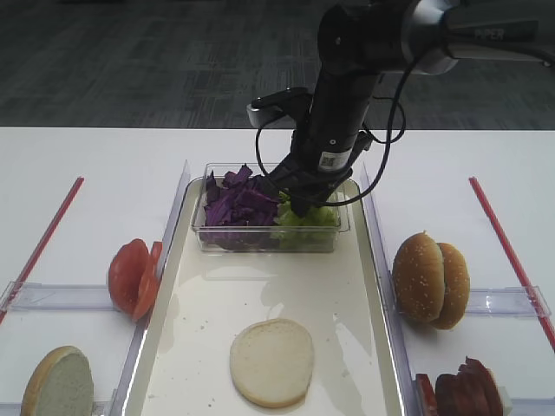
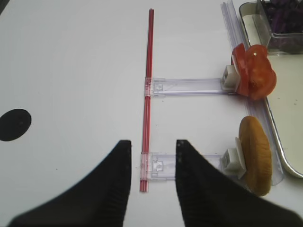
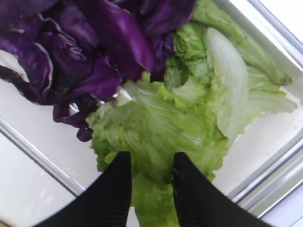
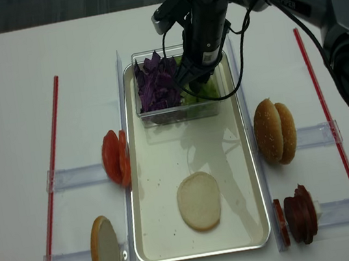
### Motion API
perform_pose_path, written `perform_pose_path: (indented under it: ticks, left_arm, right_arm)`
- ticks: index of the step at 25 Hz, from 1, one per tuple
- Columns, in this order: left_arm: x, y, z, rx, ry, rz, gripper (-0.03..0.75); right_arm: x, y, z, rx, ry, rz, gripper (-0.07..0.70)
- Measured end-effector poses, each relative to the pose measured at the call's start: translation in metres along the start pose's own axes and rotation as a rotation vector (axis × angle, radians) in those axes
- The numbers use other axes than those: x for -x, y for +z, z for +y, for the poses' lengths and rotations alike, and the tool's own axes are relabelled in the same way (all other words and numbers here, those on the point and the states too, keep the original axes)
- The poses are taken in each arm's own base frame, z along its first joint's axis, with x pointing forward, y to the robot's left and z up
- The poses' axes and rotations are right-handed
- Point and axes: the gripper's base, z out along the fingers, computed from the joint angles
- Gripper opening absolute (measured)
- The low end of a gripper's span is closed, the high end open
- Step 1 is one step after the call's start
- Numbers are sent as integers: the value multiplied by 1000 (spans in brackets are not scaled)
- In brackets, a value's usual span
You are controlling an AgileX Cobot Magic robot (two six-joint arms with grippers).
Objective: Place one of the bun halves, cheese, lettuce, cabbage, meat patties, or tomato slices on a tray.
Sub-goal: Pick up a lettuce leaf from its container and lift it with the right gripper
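Where the clear box [image 1: 270, 211] sits at the tray's [image 1: 368, 329] far edge, your right fingers [image 3: 191, 194] straddle lettuce [image 3: 161, 127], half-open; left fingers [image 2: 113, 184] hover apart, empty.

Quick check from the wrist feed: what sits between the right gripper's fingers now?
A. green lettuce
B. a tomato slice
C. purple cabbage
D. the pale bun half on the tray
A. In the right wrist view the right gripper straddles a fold of lettuce in the clear box; the cabbage lies beside it, off to one side.
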Motion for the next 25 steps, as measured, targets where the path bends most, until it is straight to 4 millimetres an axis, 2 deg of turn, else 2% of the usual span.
perform_pose_path:
  ticks: [6, 13, 25]
  left_arm:
    - [0, 0, 0, 0, 0, 0, 223]
    - [0, 0, 0, 0, 0, 0, 223]
    - [0, 0, 0, 0, 0, 0, 223]
  right_arm:
    - [0, 0, 0, -3, -4, 1, 177]
    - [0, 0, 0, -3, -4, 1, 40]
    - [5, -6, 0, -6, -8, -15, 29]
